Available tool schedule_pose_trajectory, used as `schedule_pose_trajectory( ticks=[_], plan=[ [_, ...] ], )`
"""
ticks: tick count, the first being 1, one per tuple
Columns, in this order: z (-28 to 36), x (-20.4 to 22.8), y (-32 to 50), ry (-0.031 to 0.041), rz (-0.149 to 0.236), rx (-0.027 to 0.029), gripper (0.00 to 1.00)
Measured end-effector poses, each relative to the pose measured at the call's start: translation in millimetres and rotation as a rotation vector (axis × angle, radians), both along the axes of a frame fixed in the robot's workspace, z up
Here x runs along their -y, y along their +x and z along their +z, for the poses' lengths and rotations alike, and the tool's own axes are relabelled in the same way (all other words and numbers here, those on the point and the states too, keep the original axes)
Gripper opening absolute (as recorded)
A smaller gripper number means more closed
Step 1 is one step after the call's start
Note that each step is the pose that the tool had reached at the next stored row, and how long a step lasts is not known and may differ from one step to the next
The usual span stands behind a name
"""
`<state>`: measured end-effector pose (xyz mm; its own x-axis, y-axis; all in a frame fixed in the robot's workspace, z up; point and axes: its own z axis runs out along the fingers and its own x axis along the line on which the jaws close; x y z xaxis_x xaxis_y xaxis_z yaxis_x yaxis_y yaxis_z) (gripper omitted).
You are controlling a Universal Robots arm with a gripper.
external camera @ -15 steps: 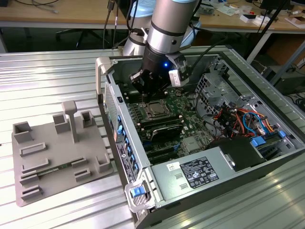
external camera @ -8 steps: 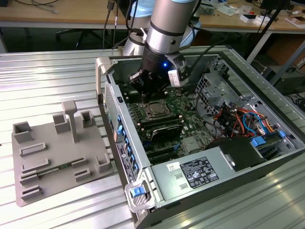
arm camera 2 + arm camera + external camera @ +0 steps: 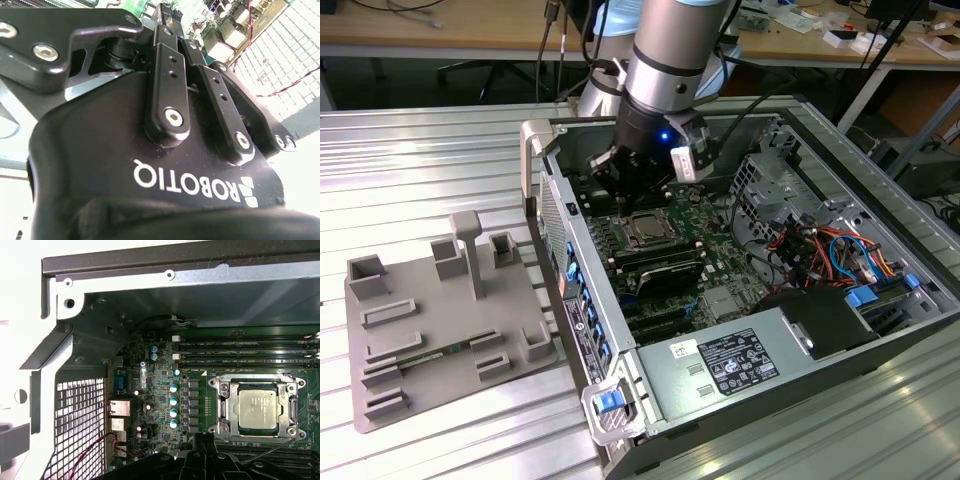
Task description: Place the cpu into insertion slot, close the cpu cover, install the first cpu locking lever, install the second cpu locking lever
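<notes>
Exterior view: pincer (image 3: 620,172) hangs inside the open computer case (image 3: 880,345), just above the board; can't tell how its jaws stand. First wrist view: cpu (image 3: 258,408) sits in the insertion slot (image 3: 220,412), cpu cover (image 3: 292,407) down around it, just beside the pincer linkage.

Three views on one open case (image 3: 750,300).
Exterior view: high and oblique, whole case at centre right, arm (image 3: 665,60) at top. First wrist view: close, facing the board (image 3: 160,385), cpu (image 3: 258,409) lower right, also in exterior centre. Second wrist view: pressed against the gripper (image 3: 180,35) body.
</notes>
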<state>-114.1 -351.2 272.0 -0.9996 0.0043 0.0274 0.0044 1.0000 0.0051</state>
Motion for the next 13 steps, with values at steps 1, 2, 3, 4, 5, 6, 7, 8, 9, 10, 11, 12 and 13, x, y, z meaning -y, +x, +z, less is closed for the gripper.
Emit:
schedule_pose_trajectory(
  ticks=[1,2,3,4,5,6,7,8,9,10,11,12,13],
  plan=[
    [0.0,0.0,-0.6,0.0,0.0,0.0,0.11],
    [0.0,0.0,-1.3,0.0001,0.0,0.0,0.11],
    [0.0,0.0,-1.8,0.0001,0.0,0.0,0.11],
    [0.0,-0.1,-2.6,0.0001,0.0,0.0,0.11],
    [0.0,-0.5,-4.2,0.0,0.0,-0.0001,0.11],
    [0.0,-1.6,-4.3,0.0002,0.0,0.0001,0.11],
    [0.0,-3.6,-4.3,0.0006,0.0,0.0,0.11],
    [0.0,-5.1,-4.3,0.0007,0.0,-0.0001,0.11],
    [0.0,-8.0,-4.3,0.0009,0.0,0.0001,0.11],
    [0.0,-9.6,-4.3,0.0009,0.0,0.0,0.11],
    [0.0,-11.1,-4.3,0.0011,0.0,0.0,0.11],
    [0.0,-12.3,-4.3,0.0022,0.0,-0.0001,0.11],
    [-0.1,-12.6,-4.4,0.0042,0.0,0.0,0.11]
  ],
)
